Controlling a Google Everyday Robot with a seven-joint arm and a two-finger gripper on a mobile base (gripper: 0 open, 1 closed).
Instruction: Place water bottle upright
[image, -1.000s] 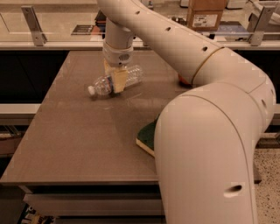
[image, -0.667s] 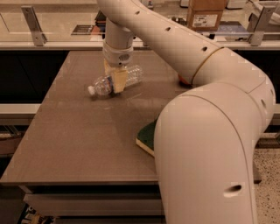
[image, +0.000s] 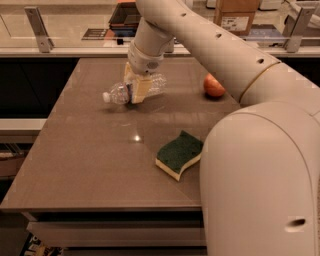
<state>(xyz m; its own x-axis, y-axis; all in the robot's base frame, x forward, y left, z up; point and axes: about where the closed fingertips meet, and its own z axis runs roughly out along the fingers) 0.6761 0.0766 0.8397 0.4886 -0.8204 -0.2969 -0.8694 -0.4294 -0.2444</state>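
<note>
The arm has swung right since a second ago | claw (image: 139, 89) clamps the water bottle (image: 119, 93) mid-body, lying sideways, cap left, at the bench (image: 90, 165) far side | uprighting not yet done

No writing can be read here.
The cardboard box (image: 236, 11) beyond the table (image: 85, 165) bears a white sticker (image: 234, 23), its print too faint to make out. The gripper (image: 136, 86), low over the table's far side, clasps the lying water bottle (image: 119, 93) across its middle, covering the label band.
</note>
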